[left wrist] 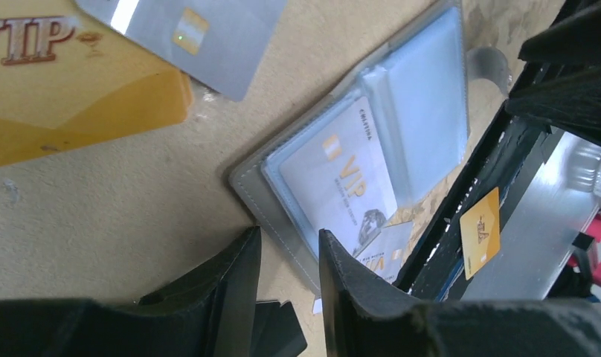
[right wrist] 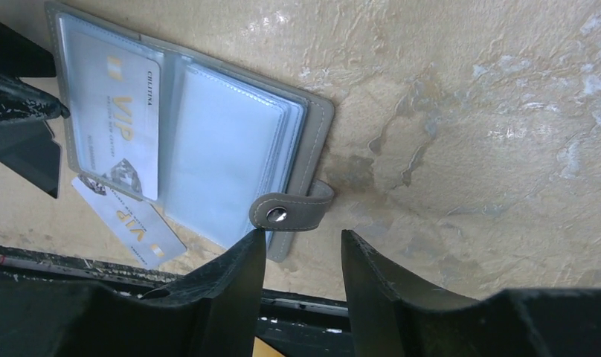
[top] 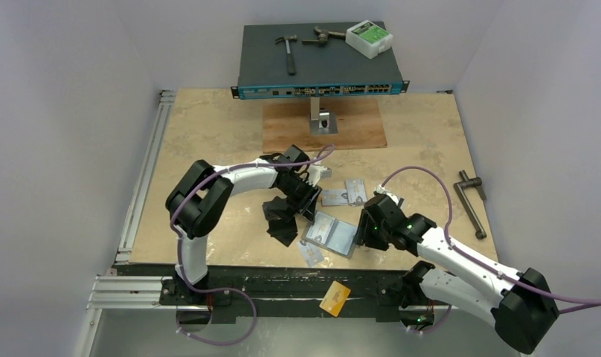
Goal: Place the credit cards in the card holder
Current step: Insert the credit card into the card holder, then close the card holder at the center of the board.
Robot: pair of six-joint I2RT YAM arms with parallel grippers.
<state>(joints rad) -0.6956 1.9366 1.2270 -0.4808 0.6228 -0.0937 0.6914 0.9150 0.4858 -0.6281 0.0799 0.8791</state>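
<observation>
Card holder [right wrist: 316, 126]: grey, open, bluish sleeves, 1 silver VIP card [right wrist: 123, 123] inside. Snap button [right wrist: 275, 215] shows in right wrist view, not left. Left gripper [left wrist: 288, 245], right gripper [right wrist: 303, 249]: narrow gap, empty.

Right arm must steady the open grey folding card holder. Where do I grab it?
Grip the snap-button strap jutting from the right cover of the grey card holder, right gripper coming in from that side. The covers lie flat; only the strap sticks out.
</observation>
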